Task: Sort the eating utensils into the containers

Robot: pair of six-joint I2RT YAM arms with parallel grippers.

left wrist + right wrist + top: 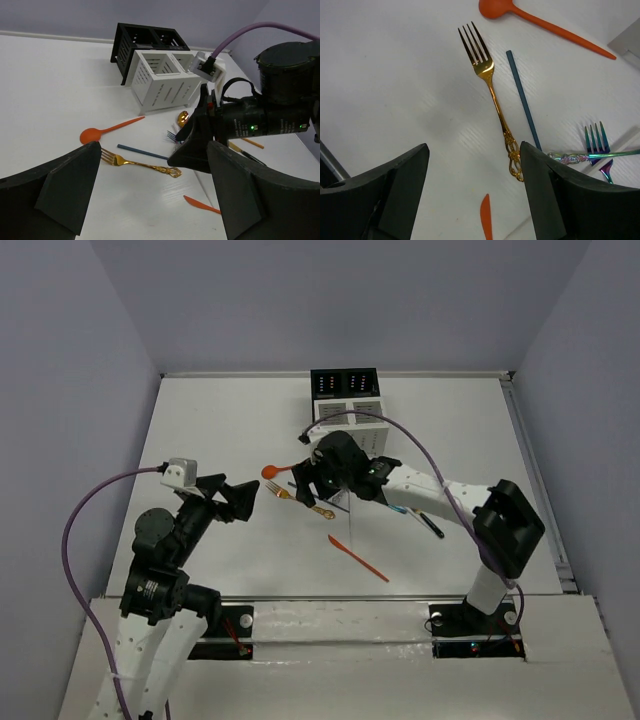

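Gold fork [495, 100] looked stiff, light and slippery, flat on the bench [395, 75]; your right gripper [474, 150] hung wide open, empty, above its handle, the likeliest hold.

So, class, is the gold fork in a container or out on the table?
Out: the gold fork lies flat on the table, no container around it.
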